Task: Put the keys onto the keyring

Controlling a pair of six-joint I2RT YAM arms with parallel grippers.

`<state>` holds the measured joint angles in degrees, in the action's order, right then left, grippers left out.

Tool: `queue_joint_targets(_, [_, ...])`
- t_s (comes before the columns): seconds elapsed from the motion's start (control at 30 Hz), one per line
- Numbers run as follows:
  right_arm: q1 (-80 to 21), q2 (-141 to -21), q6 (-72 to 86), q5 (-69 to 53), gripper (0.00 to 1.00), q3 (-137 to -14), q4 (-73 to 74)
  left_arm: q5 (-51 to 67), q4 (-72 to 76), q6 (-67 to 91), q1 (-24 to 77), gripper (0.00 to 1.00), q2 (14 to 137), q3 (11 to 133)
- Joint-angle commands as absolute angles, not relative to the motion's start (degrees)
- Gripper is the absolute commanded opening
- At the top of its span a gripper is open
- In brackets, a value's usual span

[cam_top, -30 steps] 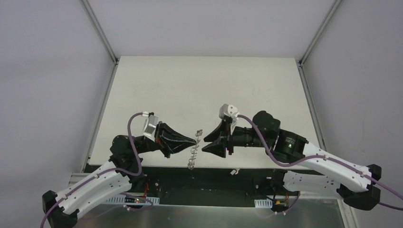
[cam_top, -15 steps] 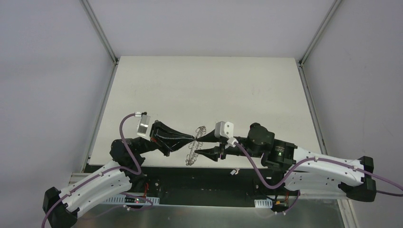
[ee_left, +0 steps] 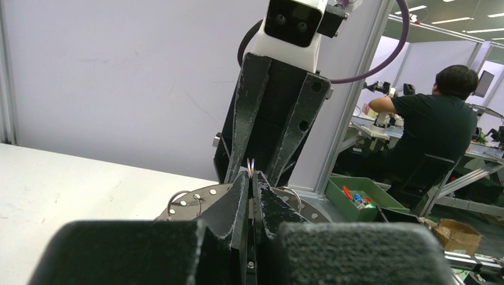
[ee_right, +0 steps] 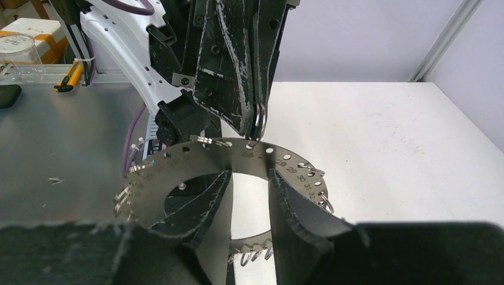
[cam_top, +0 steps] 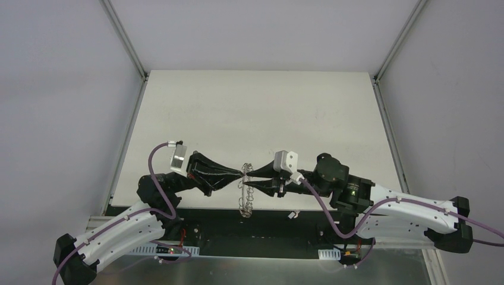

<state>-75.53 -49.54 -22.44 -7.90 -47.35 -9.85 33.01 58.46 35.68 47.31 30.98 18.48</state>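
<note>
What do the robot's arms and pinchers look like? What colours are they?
The left arm and right arm have white shells and black joints. The left gripper and right gripper are black, pointy, two-fingered and scratched. A purple cable loops to a white camera box on each wrist.

We saw the left gripper pinched closed at the keyring, a silvery perforated disc, with the right gripper level just to the right of it, over the white table.
</note>
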Motion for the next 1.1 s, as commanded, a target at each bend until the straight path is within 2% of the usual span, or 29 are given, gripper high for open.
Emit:
queue_joint_targets(0.0, [-75.8,-48.1,-20.5,-8.6,0.29,-50.6,-13.8,34.3,63.8,36.5,47.8,0.00,30.3,18.3])
queue_joint_targets(0.37, [-75.8,-49.4,-18.7,-9.8,0.21,-52.4,-13.9,35.0,63.8,36.1,47.7,0.00,31.4,18.3])
queue_joint_targets(0.57, [-75.8,-50.5,-18.4,-10.2,0.11,-54.0,-11.6,34.8,64.0,36.0,47.7,0.00,31.1,18.2])
queue_joint_targets(0.7, [-75.8,-50.8,-18.0,-9.4,0.11,-54.1,-10.5,34.9,64.2,36.1,47.7,0.00,30.6,18.1])
queue_joint_targets(0.8, [-75.8,-51.2,-17.9,-9.1,0.00,-54.5,-9.8,35.2,64.4,36.2,47.8,0.00,30.4,18.1])
queue_joint_targets(1.0, [-75.8,-52.8,-16.9,-8.1,0.00,-59.1,-2.8,37.6,62.2,36.3,47.8,0.00,30.0,19.2])
queue_joint_targets(1.07, [-75.7,-53.3,-16.2,-8.3,0.00,-62.0,2.1,40.2,54.8,35.7,47.7,0.11,28.9,21.3])
